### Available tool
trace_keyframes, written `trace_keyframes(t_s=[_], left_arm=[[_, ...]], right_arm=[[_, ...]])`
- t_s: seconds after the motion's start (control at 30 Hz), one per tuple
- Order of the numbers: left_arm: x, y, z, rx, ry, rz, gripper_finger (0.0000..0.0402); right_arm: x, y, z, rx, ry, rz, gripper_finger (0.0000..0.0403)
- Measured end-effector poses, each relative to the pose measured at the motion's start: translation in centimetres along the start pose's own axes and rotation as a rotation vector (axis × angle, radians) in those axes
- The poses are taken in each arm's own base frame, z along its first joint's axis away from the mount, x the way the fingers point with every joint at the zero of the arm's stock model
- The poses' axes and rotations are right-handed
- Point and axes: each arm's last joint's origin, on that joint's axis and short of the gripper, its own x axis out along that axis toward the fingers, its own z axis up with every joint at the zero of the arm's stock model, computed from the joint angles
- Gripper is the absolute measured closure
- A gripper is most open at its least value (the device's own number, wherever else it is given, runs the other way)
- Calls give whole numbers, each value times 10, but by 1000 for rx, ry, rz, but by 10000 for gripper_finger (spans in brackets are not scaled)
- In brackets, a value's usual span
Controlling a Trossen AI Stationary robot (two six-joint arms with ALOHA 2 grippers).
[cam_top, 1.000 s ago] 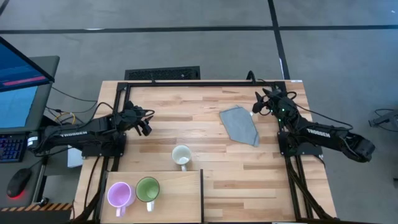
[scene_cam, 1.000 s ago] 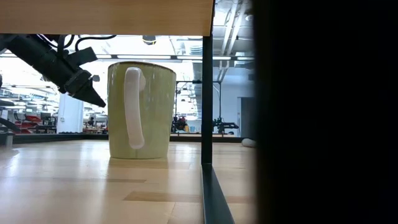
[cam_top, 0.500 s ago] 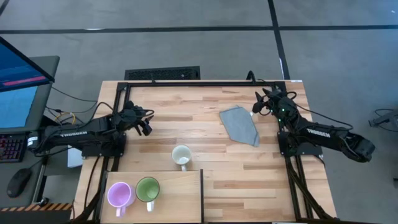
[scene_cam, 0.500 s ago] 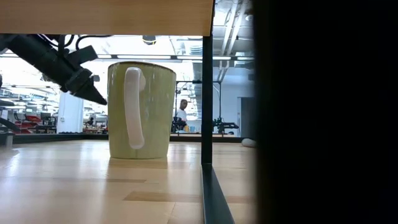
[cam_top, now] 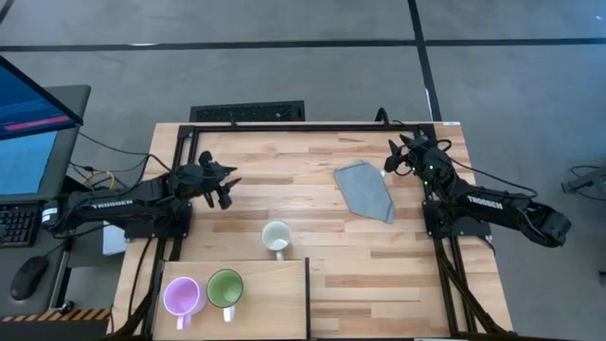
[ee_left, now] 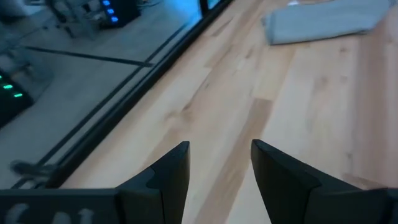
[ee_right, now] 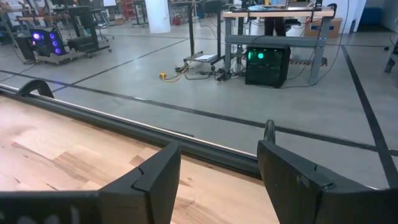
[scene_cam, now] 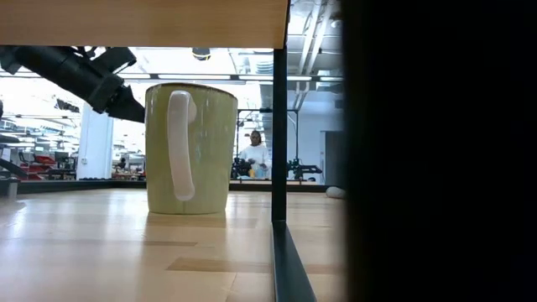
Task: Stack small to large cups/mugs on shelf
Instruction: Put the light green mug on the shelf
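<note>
Both grippers stand with jaws parted and nothing between them: the left gripper (cam_top: 225,187) hangs over bare planks at the table's left side, its fingers (ee_left: 166,174) apart above the wood, and the right gripper (cam_top: 396,157) waits near the far right corner, just beside the grey cloth (cam_top: 365,189). Of the three small handled mugs, the cream-white mug (cam_top: 276,236) stands upright on the striped tabletop, close to the far edge of the shelf (cam_top: 275,298), its handle turned toward the low camera. On that pale board the purple mug (cam_top: 182,296) and the green mug (cam_top: 225,287) sit side by side, near each other, openings up. Since a second ago the left gripper has moved slightly toward the table's middle and risen in the low view; the mugs, cloth and right arm are unchanged.
</note>
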Motion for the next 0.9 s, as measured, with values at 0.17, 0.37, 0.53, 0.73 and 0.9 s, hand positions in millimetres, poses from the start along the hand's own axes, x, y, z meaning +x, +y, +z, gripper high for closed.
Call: trace_keyframes(t_s=[0.17,0.37,0.53,0.73,0.9], left_arm=[[0,1,-1,-3,16,42,239],[0,0,-1,-14,10,2,239],[0,0,0,-16,-4,-19,239],[-1,0,5,23,-35,-15,239],[-5,3,21,71,-82,-8,239]], right_arm=[[0,0,-1,-1,6,0,168],[0,0,-3,-8,33,-2,168],[0,0,-6,-16,63,-3,168],[0,-1,-9,-22,87,-4,168],[0,-1,-9,-22,87,-5,168]])
